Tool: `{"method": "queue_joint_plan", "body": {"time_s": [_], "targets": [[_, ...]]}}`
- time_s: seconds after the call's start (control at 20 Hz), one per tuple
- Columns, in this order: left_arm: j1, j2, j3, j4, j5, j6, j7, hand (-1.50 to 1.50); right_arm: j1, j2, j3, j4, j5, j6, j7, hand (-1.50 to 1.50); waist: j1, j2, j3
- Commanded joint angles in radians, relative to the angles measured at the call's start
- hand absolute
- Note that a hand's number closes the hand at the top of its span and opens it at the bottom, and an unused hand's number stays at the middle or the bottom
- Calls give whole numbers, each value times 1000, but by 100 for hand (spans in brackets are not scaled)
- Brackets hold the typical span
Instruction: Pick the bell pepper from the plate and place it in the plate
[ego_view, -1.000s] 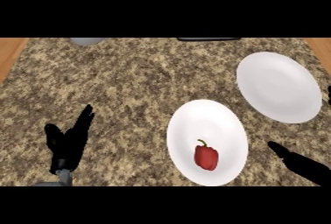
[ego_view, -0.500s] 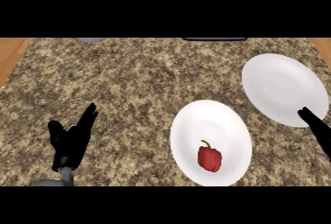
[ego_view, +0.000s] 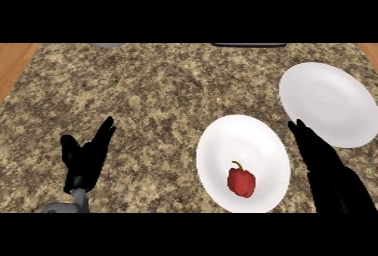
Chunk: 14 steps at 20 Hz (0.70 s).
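A red bell pepper (ego_view: 241, 181) with a green stem lies in the lower half of the near white plate (ego_view: 236, 137). A second white plate (ego_view: 325, 100) sits farther back at the right with nothing on it. My right hand (ego_view: 325, 165) rises from the lower right edge with fingers straight, just right of the near plate's rim and overlapping the far plate's lower edge; it is open and apart from the pepper. My left hand (ego_view: 85, 157) rests open at the lower left, fingers up.
The speckled stone counter (ego_view: 162, 90) fills the view, with wooden strips at both far corners. A grey round object (ego_view: 109, 45) and a dark flat object (ego_view: 249, 45) sit at the back edge.
My right hand has swung in from the far right edge toward the near plate, now standing beside its right rim. The left hand barely moved.
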Motion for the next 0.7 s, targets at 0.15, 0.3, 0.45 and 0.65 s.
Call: {"method": "queue_joint_plan", "body": {"time_s": [0.15, 0.3, 0.45, 0.65], "targets": [[57, -5, -8, -30, 13, -26, 13, 0, -95, 183, 126, 117, 118, 126, 212, -150, -1, 2, -4], [46, -21, -2, 14, 3, -29, -30, 0, -63, 269, 152, 148, 134, 103, 197, -150, -10, 3, -4], [62, -44, -17, -22, 0, -7, 19, 0, -72, 334, 164, 187, 169, 115, 201, -150, -10, 2, -3], [69, -47, -8, 33, -5, -41, -46, 0, -35, 360, 157, 247, 217, 90, 128, -150, -14, 2, -3]]}}
